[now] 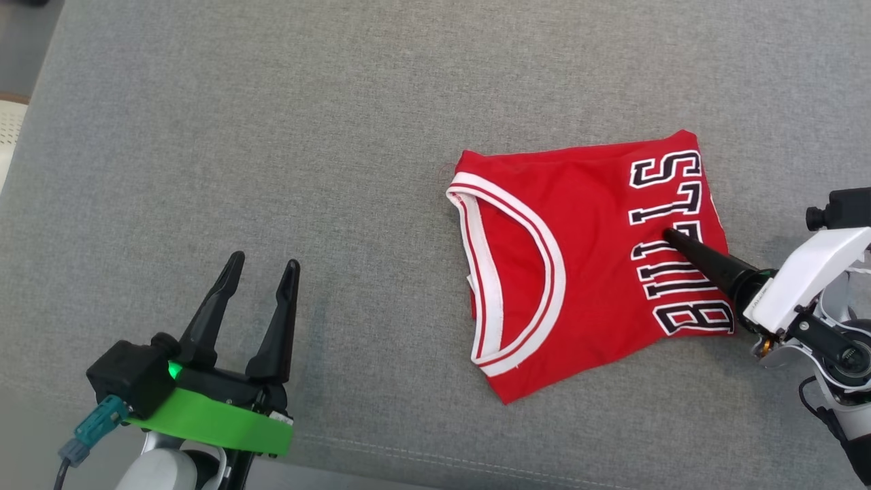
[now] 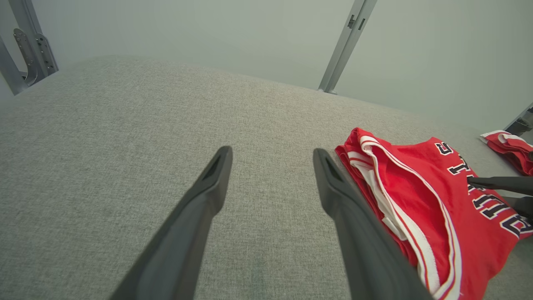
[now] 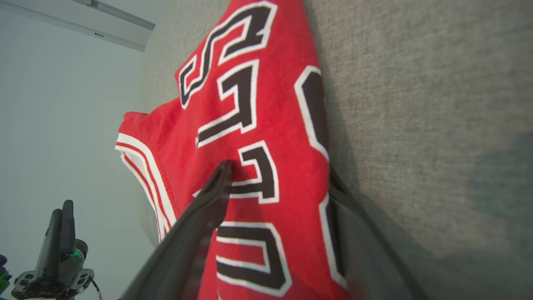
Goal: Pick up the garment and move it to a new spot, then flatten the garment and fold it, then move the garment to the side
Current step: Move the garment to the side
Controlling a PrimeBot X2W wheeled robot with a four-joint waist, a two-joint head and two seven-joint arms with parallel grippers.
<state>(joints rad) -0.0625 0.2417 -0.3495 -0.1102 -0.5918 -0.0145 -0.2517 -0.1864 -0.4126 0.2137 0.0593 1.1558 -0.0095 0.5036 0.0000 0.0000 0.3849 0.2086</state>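
The garment point(image 1: 592, 272) is a red jersey with white trim and black lettering, lying folded on the grey fabric surface point(image 1: 272, 136) right of centre. My right gripper point(image 1: 670, 237) reaches in from the right and stands open across the jersey's lettered edge. In the right wrist view one finger point(image 3: 208, 208) lies on top of the garment point(image 3: 266, 125) and the other sits at the fold's underside. My left gripper point(image 1: 264, 260) is open at the lower left over bare fabric, well left of the garment point(image 2: 416, 196), with nothing between its fingers point(image 2: 200, 208).
A second bundle of red cloth point(image 2: 508, 150) lies at the far right of the surface. Grey metal frame posts point(image 2: 345, 46) stand behind the surface. The surface's front seam point(image 1: 435, 456) runs near the bottom, and a white object point(image 1: 10, 129) sits off its left side.
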